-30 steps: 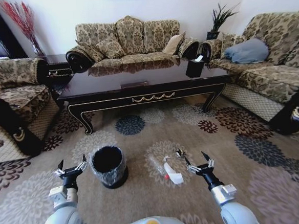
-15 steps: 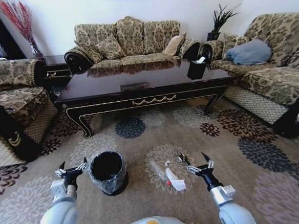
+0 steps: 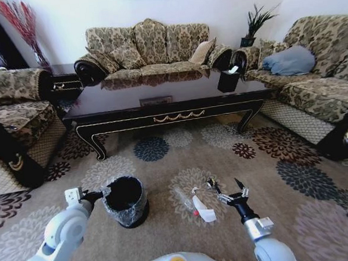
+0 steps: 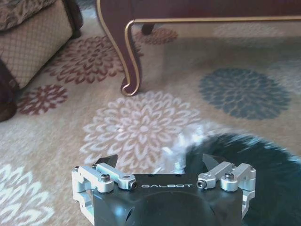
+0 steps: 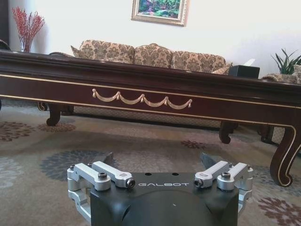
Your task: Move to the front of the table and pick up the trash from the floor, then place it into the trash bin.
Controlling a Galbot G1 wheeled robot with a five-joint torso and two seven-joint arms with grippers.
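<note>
The trash lies on the flowered carpet floor [image 3: 164, 167]: a clear bottle with a red cap [image 3: 184, 196] and a crumpled white paper [image 3: 204, 211]. Left of it stands the black trash bin [image 3: 126, 201] [image 4: 254, 165], lined with a clear bag. My left gripper [image 3: 90, 193] [image 4: 160, 162] is open, low beside the bin's left rim, with nothing between its fingers. Just right of the paper hovers my right gripper [image 3: 225, 185] [image 5: 157, 157], open and empty. The dark brown table [image 3: 172, 106] [image 5: 141, 80] stretches across ahead, beyond the bin and trash.
Patterned sofas stand behind the table [image 3: 150, 45] and along both sides [image 3: 12, 118] [image 3: 320, 78]. A black tissue box [image 3: 227, 79] sits on the table's right end. A curved table leg [image 4: 127, 52] is close ahead of the left gripper.
My left arm has swung its elbow out to the left, and its gripper has shifted closer to the bin's rim. The right gripper has stayed put. The view shifted slightly earlier.
</note>
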